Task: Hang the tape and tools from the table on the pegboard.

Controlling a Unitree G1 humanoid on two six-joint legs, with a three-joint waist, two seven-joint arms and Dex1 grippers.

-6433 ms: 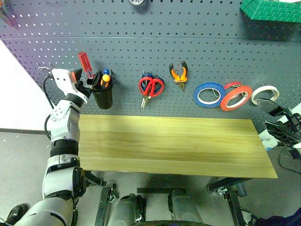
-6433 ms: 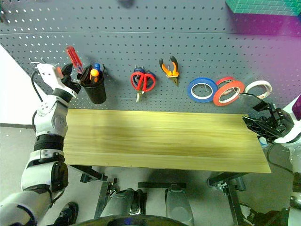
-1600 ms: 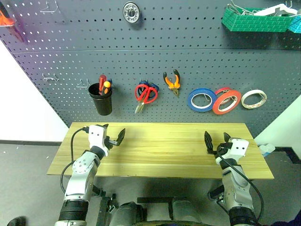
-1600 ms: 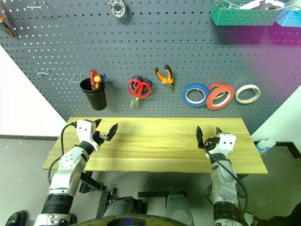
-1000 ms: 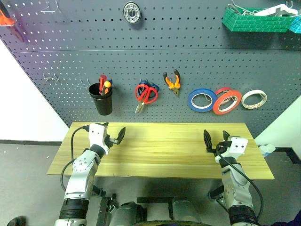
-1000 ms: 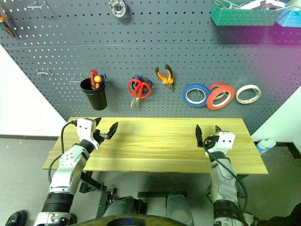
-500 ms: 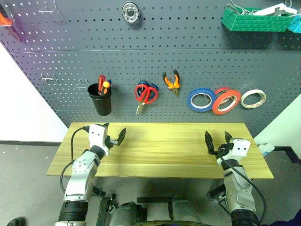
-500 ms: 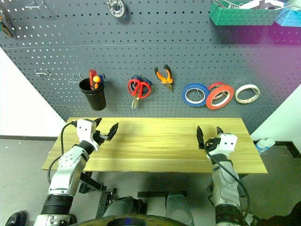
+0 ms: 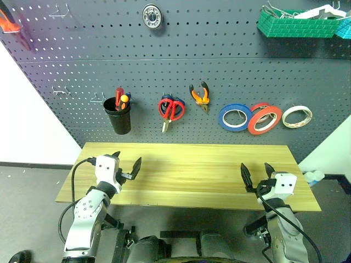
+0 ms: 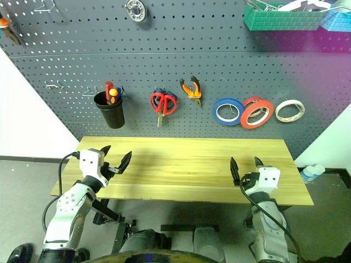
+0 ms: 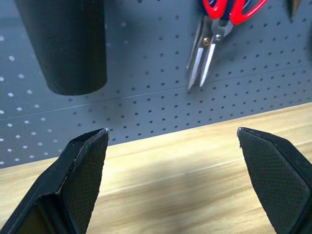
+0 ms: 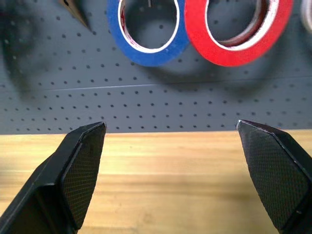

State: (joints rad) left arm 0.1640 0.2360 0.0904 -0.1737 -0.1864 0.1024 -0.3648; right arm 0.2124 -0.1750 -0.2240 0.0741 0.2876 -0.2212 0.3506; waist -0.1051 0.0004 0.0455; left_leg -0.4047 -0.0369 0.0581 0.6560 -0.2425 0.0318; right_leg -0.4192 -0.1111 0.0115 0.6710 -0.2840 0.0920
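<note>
On the dark grey pegboard [image 9: 164, 60] hang the red-orange tape [image 9: 264, 120], the red-handled scissors [image 9: 171, 109] and the orange-and-black pliers [image 9: 199, 96]. The red-handled screwdriver [image 9: 118, 97] stands in a black cup [image 9: 119, 118] hung on the board. My left gripper [image 9: 126, 162] hovers open and level over the near left of the wooden table [image 9: 186, 175], nothing between its fingers. My right gripper [image 9: 255, 171] hovers open over the near right, also holding nothing. The left wrist view faces the scissors [image 11: 214, 29], the right wrist view the tape [image 12: 234, 34].
A blue roll [image 9: 235, 116], a thinner red roll behind the tape and a white roll [image 9: 296, 115] hang at the right. A green basket [image 9: 299, 24] sits top right and a round metal part [image 9: 152, 15] top centre. Bare hooks [image 9: 60, 92] stand left of the cup.
Both open grippers have come down to hover over the table. Several seconds ago the left gripper was up at the black cup with the screwdriver; that tool now stands in the cup.
</note>
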